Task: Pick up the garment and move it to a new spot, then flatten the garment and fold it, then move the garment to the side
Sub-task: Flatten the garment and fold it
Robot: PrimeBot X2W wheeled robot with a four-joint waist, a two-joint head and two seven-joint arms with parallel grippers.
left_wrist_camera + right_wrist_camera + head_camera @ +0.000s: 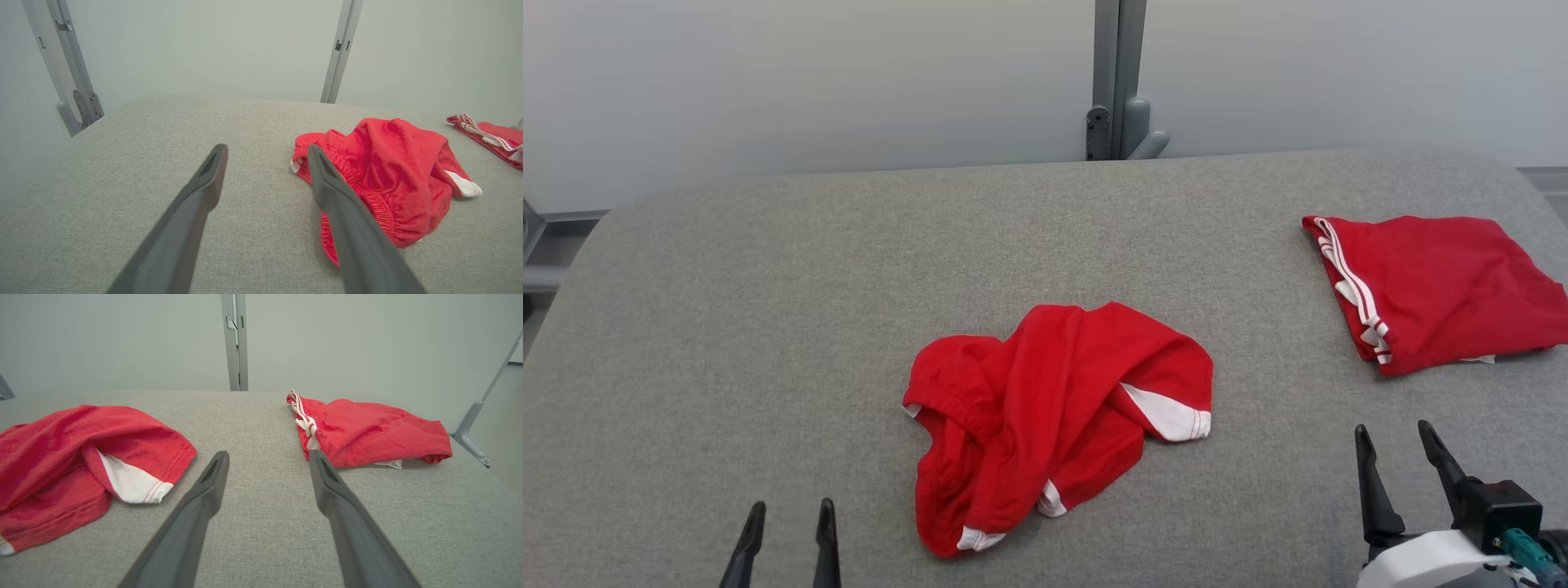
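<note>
Found crumpled red shorts (1054,425) heaped at the middle of the grey padded table (768,327), between the two grippers and touched by neither. Found a second pair, folded red shorts (1437,290), at the far right, well apart from the heap. Recorded left gripper (792,506) at lower left, jaws spread wide and empty. Recorded right gripper (1392,429) at lower right, likewise wide and empty.

Judged likely, on a pinch at the crest of the heap, to catch one layer alone, leaving the legs twisted inside each other and spoiling the flattening. Judged possible, on a careless choice of new spot, to land the heap against the folded pair. Judged some danger of brushing and undoing that fold with the right arm, being the nearer to it.

From the left wrist, made out the gathered elastic waistband (367,200) facing that gripper, read from the head as no more than a puckered edge. From the right wrist, made out red stitching on the white hem panel (130,484) and the striped trim (304,416) of the folded pair, also the height of the heap, flattened away from above. From the head, obtained the whole layout at once.
</note>
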